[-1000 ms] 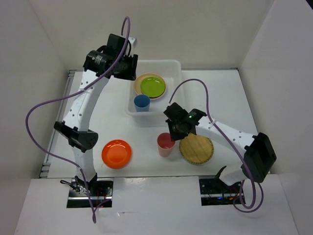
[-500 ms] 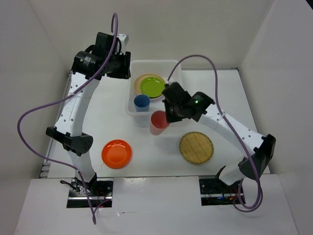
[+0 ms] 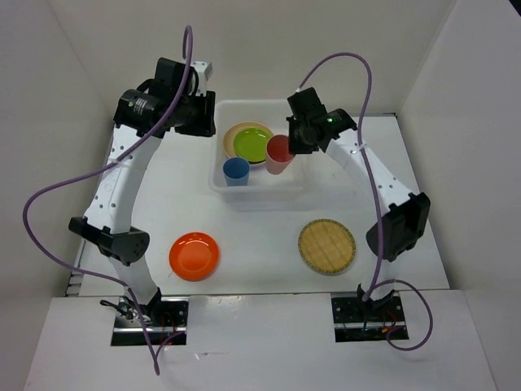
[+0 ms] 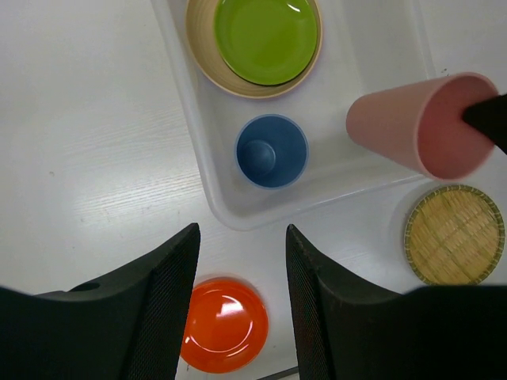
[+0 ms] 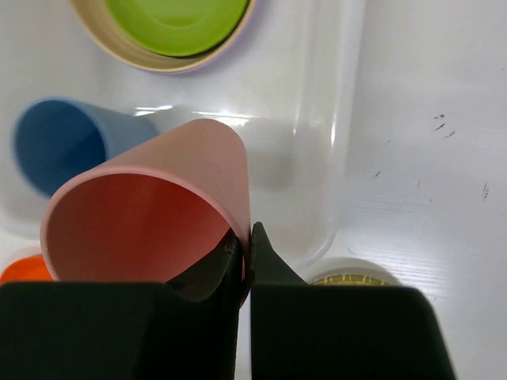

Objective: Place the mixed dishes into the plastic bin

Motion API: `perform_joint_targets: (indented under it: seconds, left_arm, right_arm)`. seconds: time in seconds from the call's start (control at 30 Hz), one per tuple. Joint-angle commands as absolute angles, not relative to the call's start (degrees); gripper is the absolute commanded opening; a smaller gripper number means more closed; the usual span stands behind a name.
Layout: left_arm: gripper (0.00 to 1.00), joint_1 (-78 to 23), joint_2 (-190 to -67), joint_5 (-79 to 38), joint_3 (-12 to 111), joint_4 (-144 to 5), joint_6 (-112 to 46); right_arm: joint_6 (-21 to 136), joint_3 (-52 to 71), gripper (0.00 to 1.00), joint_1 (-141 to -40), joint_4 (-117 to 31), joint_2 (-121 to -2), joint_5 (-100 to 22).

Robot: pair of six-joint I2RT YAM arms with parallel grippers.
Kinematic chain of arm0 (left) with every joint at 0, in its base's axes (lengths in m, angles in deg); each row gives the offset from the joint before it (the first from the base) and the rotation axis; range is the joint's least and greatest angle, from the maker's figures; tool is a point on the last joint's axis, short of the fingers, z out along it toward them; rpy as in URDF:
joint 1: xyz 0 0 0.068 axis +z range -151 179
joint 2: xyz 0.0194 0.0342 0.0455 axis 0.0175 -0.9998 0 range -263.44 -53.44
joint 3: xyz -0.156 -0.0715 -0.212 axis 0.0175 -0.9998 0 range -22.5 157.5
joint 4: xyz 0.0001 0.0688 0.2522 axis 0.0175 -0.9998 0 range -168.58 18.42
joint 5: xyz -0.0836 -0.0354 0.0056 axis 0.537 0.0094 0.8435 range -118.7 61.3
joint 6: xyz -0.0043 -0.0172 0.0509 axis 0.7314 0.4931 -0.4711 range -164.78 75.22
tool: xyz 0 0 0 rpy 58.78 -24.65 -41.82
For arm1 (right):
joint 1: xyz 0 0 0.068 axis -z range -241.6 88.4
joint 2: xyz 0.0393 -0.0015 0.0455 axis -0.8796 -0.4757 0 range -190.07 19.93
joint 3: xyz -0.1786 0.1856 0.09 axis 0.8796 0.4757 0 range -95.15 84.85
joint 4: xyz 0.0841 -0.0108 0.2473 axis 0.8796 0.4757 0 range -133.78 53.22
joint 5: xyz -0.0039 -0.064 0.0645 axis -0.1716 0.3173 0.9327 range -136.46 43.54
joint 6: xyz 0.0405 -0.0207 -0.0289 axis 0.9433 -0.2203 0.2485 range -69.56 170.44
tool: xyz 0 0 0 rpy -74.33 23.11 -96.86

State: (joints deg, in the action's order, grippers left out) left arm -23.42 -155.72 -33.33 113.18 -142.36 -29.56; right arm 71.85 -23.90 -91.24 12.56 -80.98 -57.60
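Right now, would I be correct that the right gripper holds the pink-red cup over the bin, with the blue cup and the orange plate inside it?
Not quite: the top external view shows the orange plate on the table, outside the plastic bin. The right gripper does hold the pink-red cup over it, blue cup inside.

I see a white translucent rectangular plastic bin [image 3: 273,184]. Inside it: a lime green round plate [image 3: 253,144] on a pale yellow round plate [image 3: 228,140], and a blue plastic cup [image 3: 236,170]. Over it, a pink-red plastic cup [image 3: 279,153], redder inside. Outside it: an orange round plate [image 3: 194,255] and a tan woven disc [image 3: 326,246], grid-patterned.
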Motion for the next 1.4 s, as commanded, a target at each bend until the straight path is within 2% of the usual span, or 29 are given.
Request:
perform_joint_targets:
  seconds: [0.0,0.43,0.7,0.87,0.9,0.97,1.0,1.07,1.1,1.2,1.23,1.3,1.37]
  left_arm:
    - [0.55,-23.1,-152.1,-32.5,112.0,-141.5,-29.8]
    - [0.55,-22.6,-146.1,-31.8,105.6,-139.4,-29.2]
    - [0.55,-22.6,-142.3,-18.8,102.7,-136.4,-29.2]
    - [0.55,-22.6,-141.7,-18.2,100.0,-134.6,-29.2]
    - [0.55,-22.6,-141.2,-18.2,98.6,-134.6,-29.2]
    - [0.55,-22.6,-140.5,-17.5,96.9,-133.3,-29.2]
    - [0.55,-22.6,-140.5,-16.8,95.9,-133.3,-29.2]
    - [0.55,-22.6,-139.8,-16.8,93.5,-132.1,-29.2]
    - [0.55,-22.6,-139.3,-16.8,92.9,-132.0,-29.2]
    - [0.55,-22.6,-138.8,-17.4,92.2,-131.5,-29.2]
    - [0.55,-22.1,-138.8,-17.4,91.7,-131.0,-29.2]
    - [0.55,-22.1,-138.8,-14.6,90.9,-129.9,-29.2]
    - [0.52,-22.1,-138.8,-11.1,89.3,-128.8,-28.6]
  right_arm:
    - [69.4,-26.8,0.0,-90.0,9.7,-84.5,-56.4]
    - [69.4,-23.1,0.0,-88.4,4.2,-93.5,-55.3]
    - [69.4,-19.7,0.02,-88.4,3.2,-94.7,-55.3]
    - [69.4,-18.0,0.19,-88.4,3.2,-94.7,-55.3]
    - [69.4,-18.0,0.26,-88.4,3.2,-94.7,-55.9]
    - [69.9,-18.0,0.32,-88.4,3.2,-94.2,-55.9]
    - [69.9,-17.4,0.4,-88.4,3.2,-93.5,-56.5]
    - [70.5,-17.4,0.47,-88.4,3.2,-92.6,-56.5]
    - [70.5,-17.4,0.55,-88.4,3.2,-91.3,-56.5]
    - [71.1,-18.4,0.68,-88.4,3.2,-87.1,-55.3]
    - [71.1,-18.4,0.77,-88.4,3.8,-86.0,-55.3]
    - [71.7,-20.6,0.88,-88.4,4.5,-82.4,-55.3]
    - [72.8,-21.8,0.92,-88.4,5.0,-79.4,-55.3]
